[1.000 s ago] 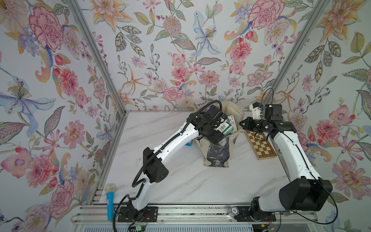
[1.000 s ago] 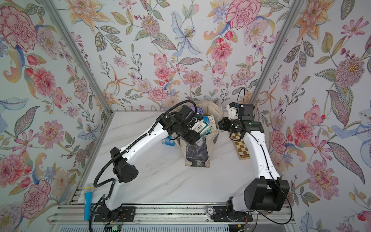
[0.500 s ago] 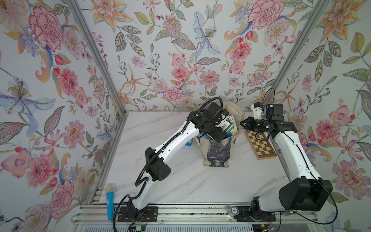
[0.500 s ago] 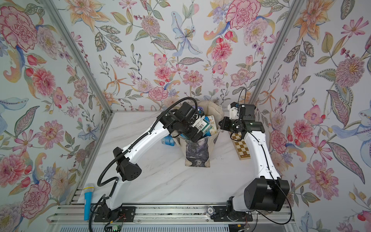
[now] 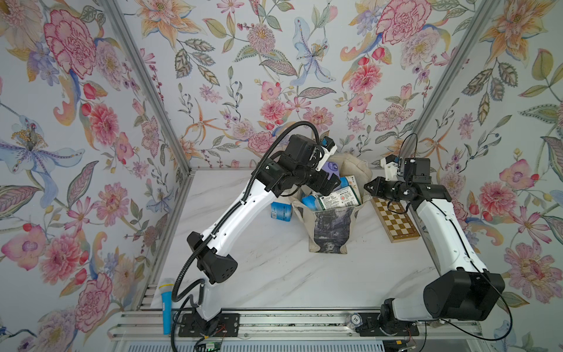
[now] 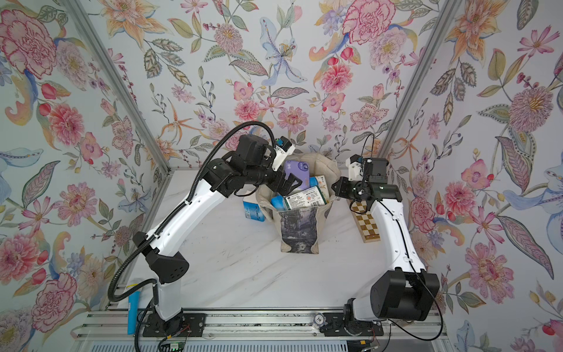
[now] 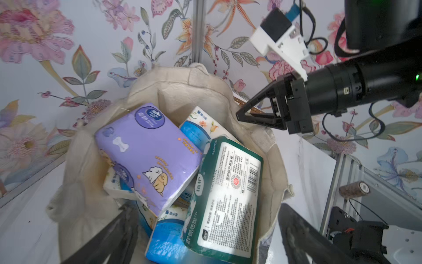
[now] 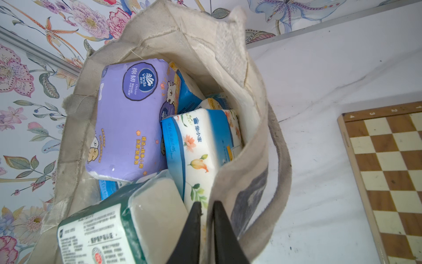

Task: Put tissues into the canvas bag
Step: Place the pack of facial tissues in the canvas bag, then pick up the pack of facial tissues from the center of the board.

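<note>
The cream canvas bag point(image 5: 330, 231) point(image 6: 300, 231) stands at the back of the table, its mouth crammed with tissues. A green-white barcode pack point(image 5: 338, 197) point(image 7: 228, 194) lies loose on top, beside a lilac pack point(image 7: 148, 148) point(image 8: 127, 125) and blue-white floral packs point(image 8: 198, 146). My left gripper point(image 7: 205, 251) point(image 6: 292, 183) hovers open over the mouth, its fingers wide of the green pack on either side. My right gripper point(image 8: 206, 205) point(image 5: 367, 186) is pinched on the bag's rim point(image 8: 228, 164) at the right side. One blue-white pack point(image 5: 280, 211) stands on the table left of the bag.
A wooden chessboard point(image 5: 396, 219) point(image 8: 388, 171) lies right of the bag under my right forearm. A blue toy microphone point(image 5: 166, 304) rests at the front left corner by the rail. Flowered walls close in the back and both sides.
My left gripper has opened and let go of the green-white pack, which now rests on top of the packs in the bag. My right arm has barely moved.
</note>
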Motion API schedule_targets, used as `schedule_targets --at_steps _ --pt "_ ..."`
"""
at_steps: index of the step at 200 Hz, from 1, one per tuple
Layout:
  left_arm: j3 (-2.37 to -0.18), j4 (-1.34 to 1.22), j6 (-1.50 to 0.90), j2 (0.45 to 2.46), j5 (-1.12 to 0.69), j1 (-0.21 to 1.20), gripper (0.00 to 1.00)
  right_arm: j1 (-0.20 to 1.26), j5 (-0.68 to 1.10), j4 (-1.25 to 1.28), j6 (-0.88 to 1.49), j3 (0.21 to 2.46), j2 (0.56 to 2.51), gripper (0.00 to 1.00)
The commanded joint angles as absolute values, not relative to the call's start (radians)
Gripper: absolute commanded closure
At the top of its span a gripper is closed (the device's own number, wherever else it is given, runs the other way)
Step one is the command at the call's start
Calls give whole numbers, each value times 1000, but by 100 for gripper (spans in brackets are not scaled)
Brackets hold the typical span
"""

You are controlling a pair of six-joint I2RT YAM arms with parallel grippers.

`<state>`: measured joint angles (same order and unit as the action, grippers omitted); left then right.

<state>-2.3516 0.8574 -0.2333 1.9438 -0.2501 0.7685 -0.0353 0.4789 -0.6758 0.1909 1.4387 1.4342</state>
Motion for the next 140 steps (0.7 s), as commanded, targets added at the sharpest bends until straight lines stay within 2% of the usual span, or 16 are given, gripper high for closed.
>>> schedule_targets --at_steps 1,16,40,55,79,101,122,140 --pt "-2320 879 -263 1943 -73 742 11 -44 479 -663 191 1459 1404 85" --pt "-2293 894 -277 1942 23 727 17 -46 480 -663 193 1459 1404 85" --pt "-2190 855 -320 1913 61 686 28 -46 484 -663 193 1460 1404 85" --pt "-2095 814 -347 1869 110 660 28 -46 486 -662 193 1457 1401 85" --pt "-1885 703 -401 1745 189 606 20 -48 485 -664 189 1453 1396 85" --pt "-1704 589 -444 1631 196 542 19 -51 490 -663 187 1451 1400 85" --pt "-1582 497 -453 1571 174 482 21 -51 497 -660 187 1453 1405 85" --pt "-1503 431 -433 1534 37 407 21 -51 499 -661 187 1451 1403 85"
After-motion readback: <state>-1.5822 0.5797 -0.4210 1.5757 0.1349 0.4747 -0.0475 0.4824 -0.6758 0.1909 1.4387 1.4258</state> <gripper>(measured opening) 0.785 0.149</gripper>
